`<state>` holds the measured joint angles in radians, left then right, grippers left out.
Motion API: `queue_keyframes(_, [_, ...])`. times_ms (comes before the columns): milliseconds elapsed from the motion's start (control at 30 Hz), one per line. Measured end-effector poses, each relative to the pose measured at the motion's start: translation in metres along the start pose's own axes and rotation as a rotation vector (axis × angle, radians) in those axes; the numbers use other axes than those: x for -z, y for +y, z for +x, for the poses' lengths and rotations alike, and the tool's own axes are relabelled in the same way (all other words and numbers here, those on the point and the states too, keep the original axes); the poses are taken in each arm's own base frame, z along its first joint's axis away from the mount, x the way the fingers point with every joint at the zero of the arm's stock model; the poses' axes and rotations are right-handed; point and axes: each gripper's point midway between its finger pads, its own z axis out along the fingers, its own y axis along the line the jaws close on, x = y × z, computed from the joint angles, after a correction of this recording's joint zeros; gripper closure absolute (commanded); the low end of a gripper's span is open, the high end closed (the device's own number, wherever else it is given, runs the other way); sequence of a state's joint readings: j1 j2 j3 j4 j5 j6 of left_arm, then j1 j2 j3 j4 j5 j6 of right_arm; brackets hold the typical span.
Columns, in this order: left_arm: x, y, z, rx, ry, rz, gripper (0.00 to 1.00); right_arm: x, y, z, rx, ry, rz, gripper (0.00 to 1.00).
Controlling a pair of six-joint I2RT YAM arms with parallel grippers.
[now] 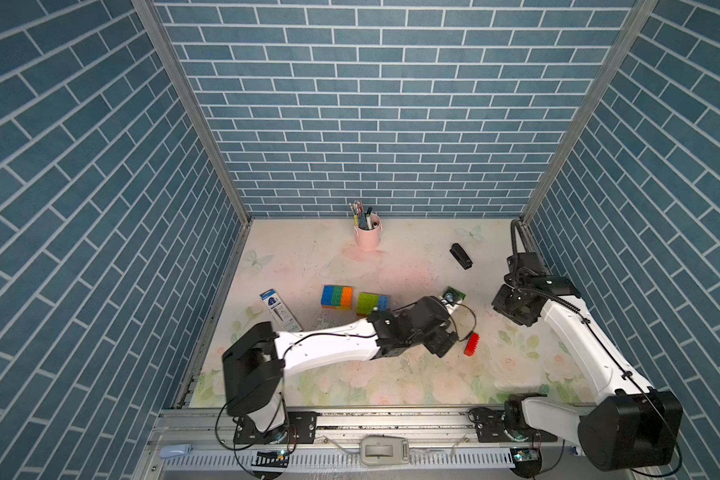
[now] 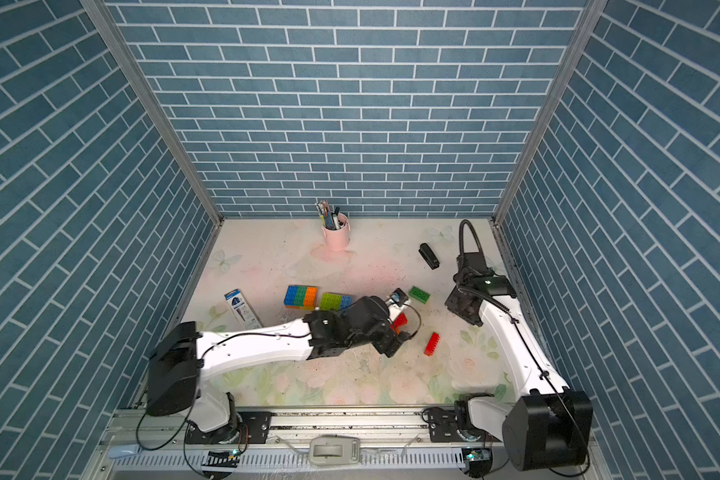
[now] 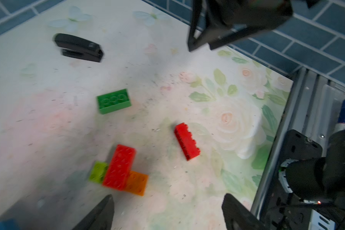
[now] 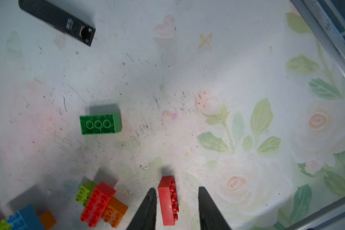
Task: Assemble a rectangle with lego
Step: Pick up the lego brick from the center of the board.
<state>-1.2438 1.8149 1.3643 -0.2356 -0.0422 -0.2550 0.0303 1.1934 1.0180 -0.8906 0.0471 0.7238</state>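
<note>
Two joined lego blocks lie mid-table in both top views: blue-green-orange [image 1: 336,297] and lime-blue [image 1: 373,303]. A red brick across a lime and an orange one [image 3: 119,169] sits just ahead of my left gripper [image 3: 168,196], which is open and empty. A green brick [image 4: 100,124] lies studs down. A single red brick [image 1: 471,344] lies on its side on the table. My right gripper [image 4: 177,188] hovers above it, open, with its fingers [image 4: 150,207] narrowly apart and the brick showing between them untouched.
A black stapler [image 1: 461,256] lies at the back right. A pink pen cup [image 1: 368,237] stands by the back wall, and a blue-white box [image 1: 280,309] lies at the left. My left arm [image 1: 329,345] reaches across the table's middle. Brick-patterned walls enclose three sides.
</note>
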Motion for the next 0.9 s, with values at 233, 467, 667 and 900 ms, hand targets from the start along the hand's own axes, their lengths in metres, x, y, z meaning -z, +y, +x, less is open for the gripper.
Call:
queue_keyframes(233, [-0.076,-0.03,0.021,-0.011,0.211,0.0,0.2,-0.005,-0.005,-0.027,-0.104,-0.033,-0.102,0.65])
queue_keyframes(467, [-0.104,-0.02,0.037,-0.008,0.316,-0.086,0.27,-0.02,-0.003,-0.016,-0.122,0.017,-0.159,0.65])
queue_keyframes(667, [-0.115,-0.015,0.042,0.002,0.342,-0.119,0.47,-0.026,-0.003,-0.008,-0.11,0.044,-0.179,0.65])
queue_keyframes(900, [-0.123,-0.006,0.044,0.033,0.321,-0.112,0.75,-0.029,0.0,-0.003,-0.092,0.061,-0.201,0.65])
